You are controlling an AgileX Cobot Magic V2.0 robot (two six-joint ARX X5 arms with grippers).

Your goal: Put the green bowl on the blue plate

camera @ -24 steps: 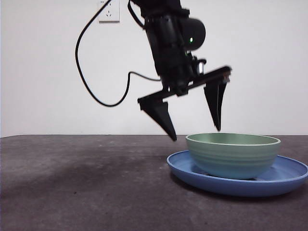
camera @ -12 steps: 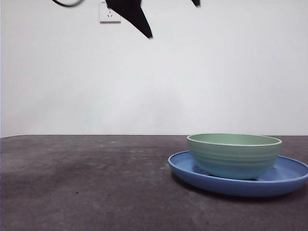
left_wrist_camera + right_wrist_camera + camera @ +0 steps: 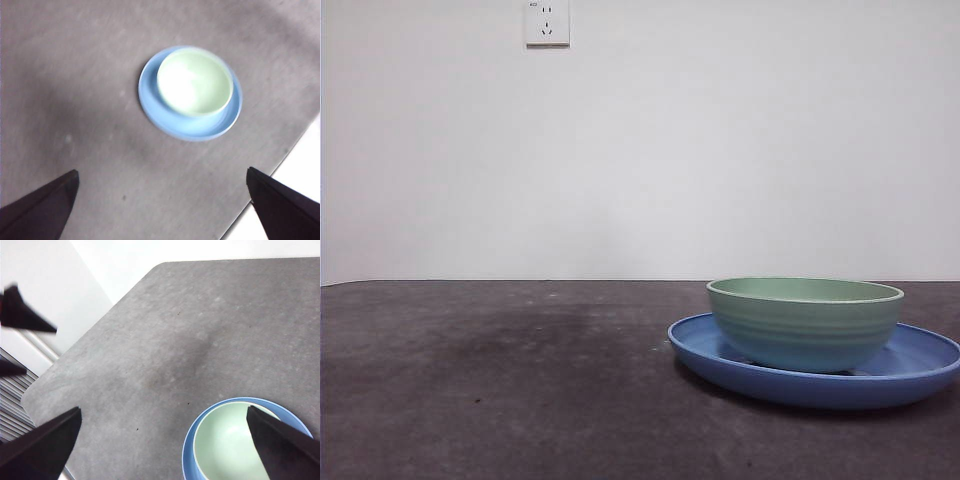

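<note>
The green bowl sits upright inside the blue plate, its base resting on the plate's floor and the plate's rim showing all around it, at about four o'clock in the front view on the dark table. A second ago a black gripper hung just above the bowl's left rim with its jaws spread; half a second ago only its tips showed at the top edge; now the front view holds no arm at all, only the white wall and a wall socket.

From high above, the left gripper looks down on bowl and plate together, its jaws wide apart and holding nothing. The right gripper also hangs clear of the table, jaws spread wide and empty, with the bowl at about five o'clock in its picture.

With the bowl released, standing level and both arms drawn away, the placement appears complete. Nothing suggests the bowl is tipping or sliding.
</note>
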